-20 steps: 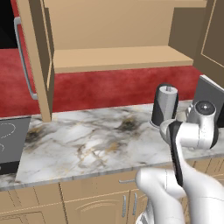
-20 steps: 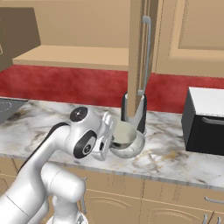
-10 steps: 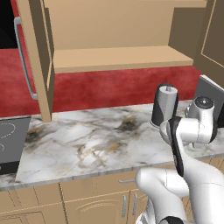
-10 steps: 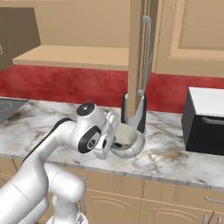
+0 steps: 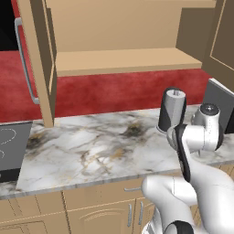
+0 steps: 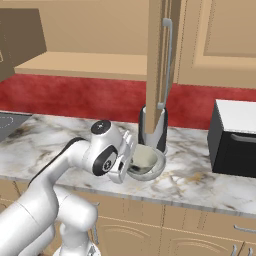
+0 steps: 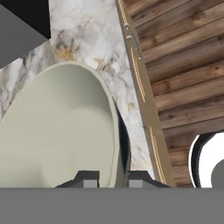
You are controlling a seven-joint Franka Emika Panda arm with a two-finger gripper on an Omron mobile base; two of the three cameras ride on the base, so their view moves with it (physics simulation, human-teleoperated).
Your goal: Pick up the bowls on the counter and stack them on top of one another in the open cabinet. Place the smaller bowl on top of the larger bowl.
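Hand view: my claw [image 7: 111, 177] is clamped on the rim of the smaller bowl [image 7: 57, 131], one finger inside, one outside. It is held tilted (cream inside, mottled grey outside) above the counter [image 6: 200, 172], beside the black-and-silver appliance [image 6: 154, 131].

Smaller bowl [image 6: 146, 165] — tilted, off the counter [image 6: 200, 181] — cream inside.

Marble bench [image 5: 91, 155] with brown and dark veins, over light wooden drawers. Black-and-silver cylinder appliance [image 5: 171, 109] stands on it near the back edge. Marbled grey bowl [image 6: 145, 162] sits just in front of the appliance. Black box appliance [image 6: 234, 137] rests on the bench, beside the cylinder on the side away from the black cooktop [image 5: 9, 151].
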